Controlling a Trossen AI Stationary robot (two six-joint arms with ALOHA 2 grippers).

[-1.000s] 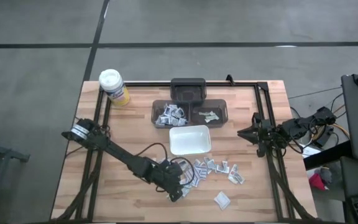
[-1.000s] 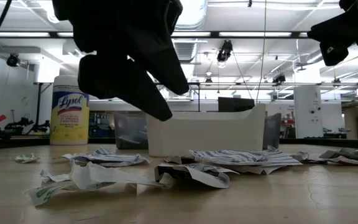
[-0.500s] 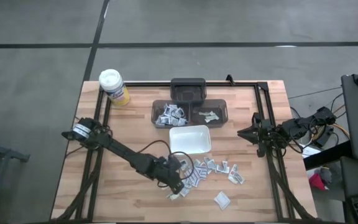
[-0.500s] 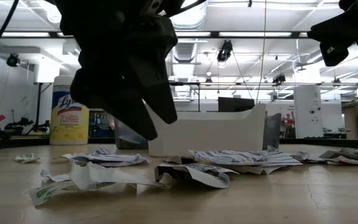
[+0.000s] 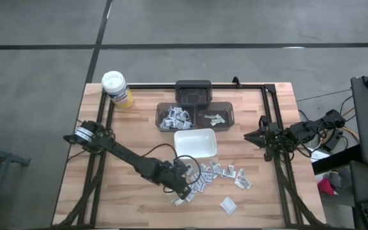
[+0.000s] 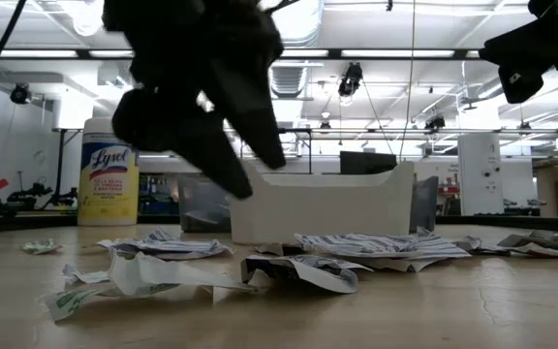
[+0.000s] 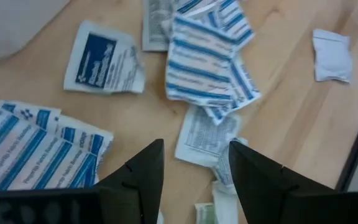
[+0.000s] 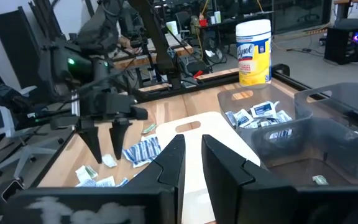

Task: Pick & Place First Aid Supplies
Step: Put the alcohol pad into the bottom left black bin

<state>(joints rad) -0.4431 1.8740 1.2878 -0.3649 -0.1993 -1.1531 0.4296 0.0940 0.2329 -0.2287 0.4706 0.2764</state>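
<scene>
The first aid supplies point(image 5: 221, 171) are small flat packets, white with blue print, strewn over the wooden table's near middle; more lie in a clear bin point(image 5: 174, 117). My left gripper point(image 5: 183, 190) hovers open above the near-left end of the scatter, slanting down. In the left wrist view its fingers point(image 7: 196, 146) stand on either side of a white printed packet point(image 7: 202, 138) below them, apart from it. A blue-striped packet point(image 7: 197, 71) lies just beyond. My right gripper point(image 5: 250, 136) waits at the right edge, raised, its fingers point(image 8: 192, 146) a narrow gap apart and empty.
A white rectangular tray point(image 5: 195, 143) stands just beyond the scatter, with two clear bins point(image 5: 214, 116) and a dark container point(image 5: 193, 91) behind it. A yellow canister with a white lid point(image 5: 115, 88) stands at the far left corner. Single packets point(image 5: 227, 204) lie near the front edge.
My left gripper has rolled at the wrist above the packets, so its two fingers now show apart side by side in the low view. It has stayed over the same spot. The packets have kept still.
</scene>
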